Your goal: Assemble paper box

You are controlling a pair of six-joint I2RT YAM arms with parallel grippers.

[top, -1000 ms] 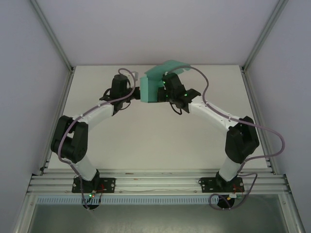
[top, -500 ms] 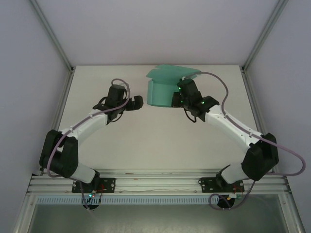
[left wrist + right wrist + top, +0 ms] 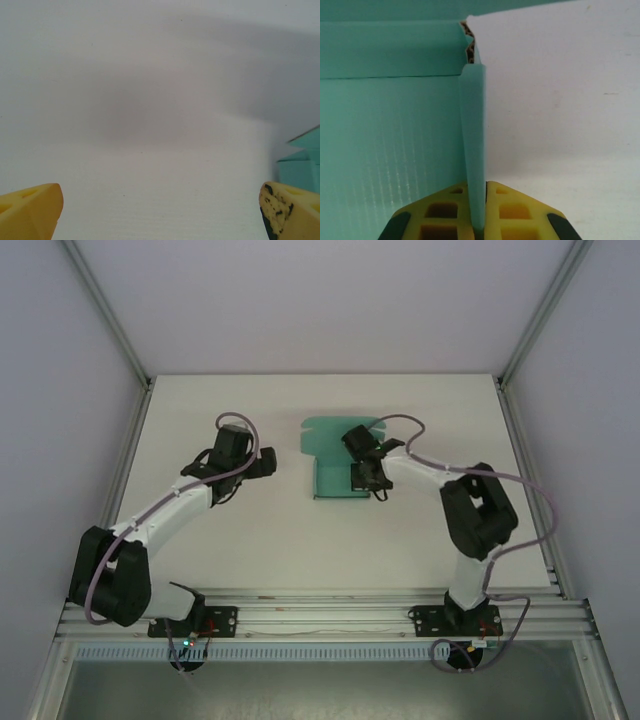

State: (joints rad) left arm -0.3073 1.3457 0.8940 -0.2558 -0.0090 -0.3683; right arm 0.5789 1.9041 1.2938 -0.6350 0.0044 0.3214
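The paper box (image 3: 330, 458) is a teal-green card tray lying open on the white table, a rounded flap at its far end. My right gripper (image 3: 362, 476) is shut on the box's upright right side wall (image 3: 472, 140), pinched thin between the yellow fingers (image 3: 517, 212). The box floor (image 3: 385, 145) spreads to the left of that wall. My left gripper (image 3: 268, 462) hangs to the left of the box, apart from it, jaws wide open with bare table between the yellow fingertips (image 3: 30, 210). A corner of the paper box (image 3: 304, 162) peeks in at the right edge of the left wrist view.
The white table (image 3: 270, 530) is bounded by grey walls with aluminium posts (image 3: 112, 325) at the sides and a rail (image 3: 320, 615) at the near edge where both arm bases are bolted. Open room lies in front of the box and on the far left.
The right arm has brought the box down and toward the near side, from tilted in the air to flat on the table. The left arm has drawn back to the left, away from the box.
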